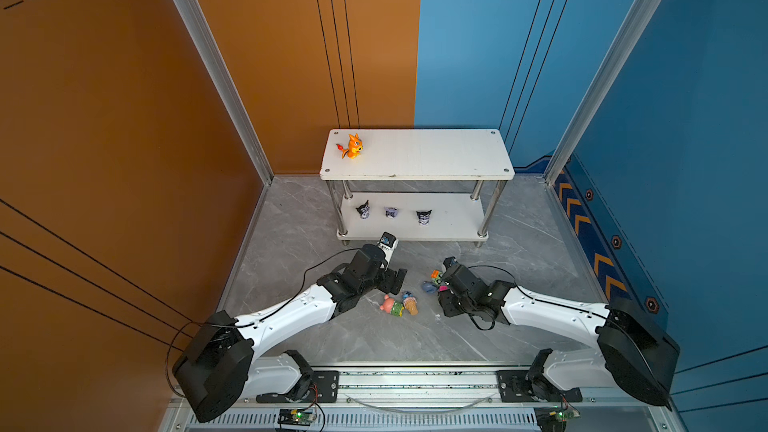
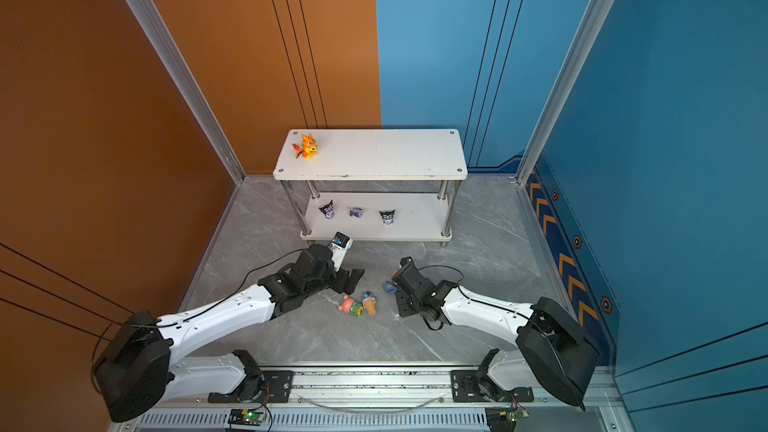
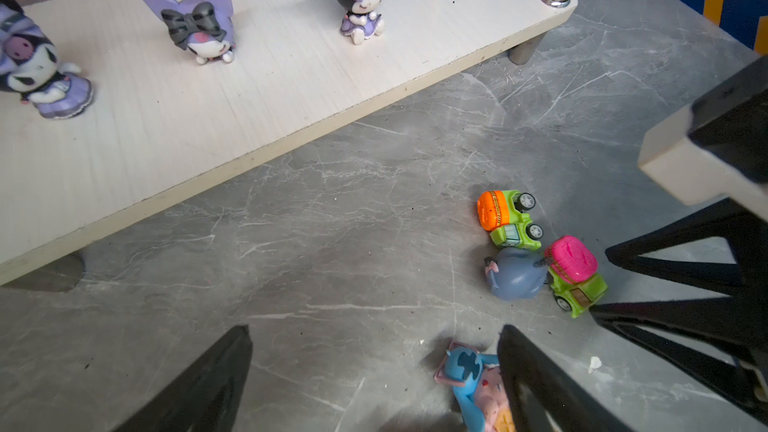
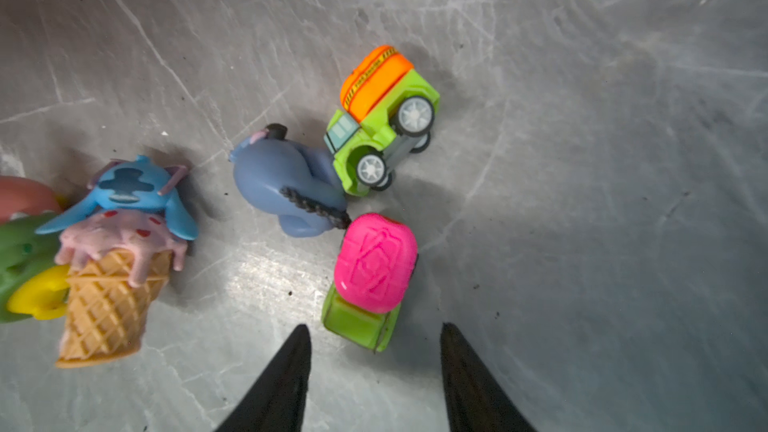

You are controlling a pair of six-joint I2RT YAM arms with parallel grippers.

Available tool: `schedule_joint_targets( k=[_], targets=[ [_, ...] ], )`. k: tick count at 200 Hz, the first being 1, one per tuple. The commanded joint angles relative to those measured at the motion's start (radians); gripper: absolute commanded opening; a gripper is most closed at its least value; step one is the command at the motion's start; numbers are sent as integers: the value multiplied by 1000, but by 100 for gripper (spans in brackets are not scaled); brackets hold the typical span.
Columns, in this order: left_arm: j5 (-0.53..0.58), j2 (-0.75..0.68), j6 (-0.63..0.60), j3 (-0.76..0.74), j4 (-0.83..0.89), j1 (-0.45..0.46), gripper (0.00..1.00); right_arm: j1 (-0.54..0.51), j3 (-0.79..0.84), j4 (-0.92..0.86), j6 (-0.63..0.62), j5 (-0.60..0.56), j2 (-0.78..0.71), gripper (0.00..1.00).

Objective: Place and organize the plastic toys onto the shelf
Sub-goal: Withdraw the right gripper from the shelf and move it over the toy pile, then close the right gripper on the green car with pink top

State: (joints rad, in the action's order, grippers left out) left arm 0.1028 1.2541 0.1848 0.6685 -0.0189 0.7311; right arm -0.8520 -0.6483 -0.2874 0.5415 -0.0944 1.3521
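Note:
The shelf holds an orange dragon on its top board. Three black-purple imps stand on the lower board. On the floor lie an orange car, a grey-blue donkey and a pink car, bunched together. Beside them are a blue creature on a cone and a pink bear. My right gripper is open, and the pink car's end sits untouched between its tips. My left gripper is open over bare floor, one finger over the blue creature.
The shelf's chrome legs stand on the grey marble floor. Orange and blue walls close in the back and sides. A metal rail carrying both arm bases runs along the front edge.

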Motion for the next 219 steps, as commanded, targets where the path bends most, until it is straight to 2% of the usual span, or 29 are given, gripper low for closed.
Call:
schedule_joint_targets(
  k=[1, 62, 134, 180, 219],
  targets=[
    [-5, -28, 8, -20, 15, -13, 94, -15, -28, 2, 49, -33, 3, 58],
    [-9, -67, 8, -45, 16, -27, 94, -19, -78, -32, 140, -102, 89, 55],
    [-16, -107, 14, -80, 14, -55, 94, -18, -117, -86, 153, -127, 152, 43],
    [-28, -105, 8, -78, 14, -68, 94, -19, -133, -101, 155, -128, 186, 40],
    [-33, -106, 9, -83, 15, -75, 94, -12, -125, -104, 149, -132, 174, 30]
  ],
)
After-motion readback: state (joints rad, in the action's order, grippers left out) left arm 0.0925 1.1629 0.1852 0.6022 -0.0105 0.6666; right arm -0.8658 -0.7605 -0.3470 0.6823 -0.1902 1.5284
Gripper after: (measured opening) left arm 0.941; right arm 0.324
